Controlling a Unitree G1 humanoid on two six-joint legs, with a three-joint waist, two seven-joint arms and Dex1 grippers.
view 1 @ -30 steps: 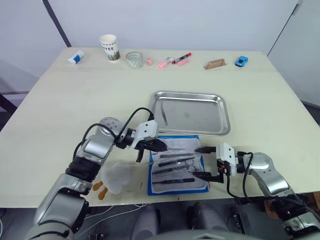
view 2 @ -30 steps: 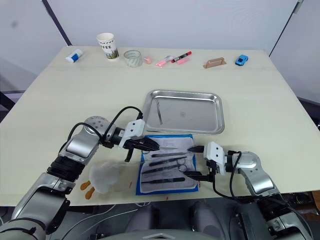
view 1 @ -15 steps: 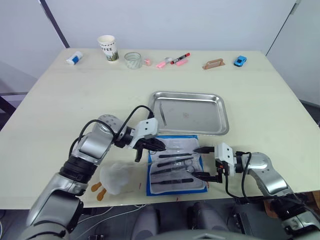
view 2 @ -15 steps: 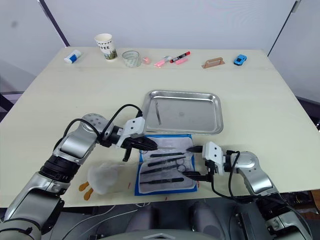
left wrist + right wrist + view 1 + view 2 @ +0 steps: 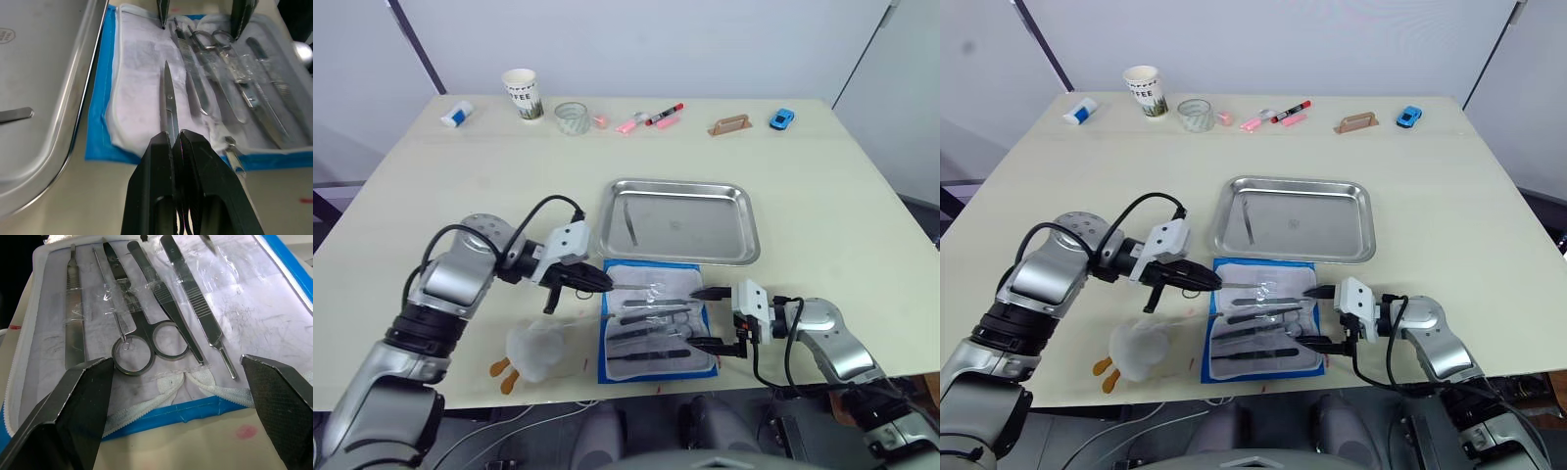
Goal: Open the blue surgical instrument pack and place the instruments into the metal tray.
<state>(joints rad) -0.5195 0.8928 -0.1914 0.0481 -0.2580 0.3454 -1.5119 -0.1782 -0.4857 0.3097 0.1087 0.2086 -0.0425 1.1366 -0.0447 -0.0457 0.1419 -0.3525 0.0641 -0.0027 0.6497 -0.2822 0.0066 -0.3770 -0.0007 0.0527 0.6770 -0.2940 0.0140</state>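
Note:
The blue surgical instrument pack (image 5: 604, 345) lies open near the table's front edge, white lining up. Several dark metal instruments (image 5: 651, 319) rest in it, among them scissors (image 5: 146, 335) and forceps (image 5: 190, 298). My left gripper (image 5: 604, 283) is at the pack's far left corner, shut on a thin pointed instrument (image 5: 169, 98) whose tip reaches out over the lining. At the pack's right edge my right gripper (image 5: 697, 316) stands open, its fingers wide apart with nothing between them. The metal tray (image 5: 680, 184) sits just behind the pack and holds one thin instrument (image 5: 630, 217).
A white plush with orange feet (image 5: 536, 351) lies left of the pack. Along the far edge stand a white tube (image 5: 455, 114), a paper cup (image 5: 523, 93), a tape roll (image 5: 573, 117), markers (image 5: 651, 117), a tan holder (image 5: 734, 125) and a blue toy car (image 5: 781, 119).
My left gripper has drawn back to the left, from over the pack to its left corner, with a thin instrument in its fingers. The right gripper has stayed where it was.

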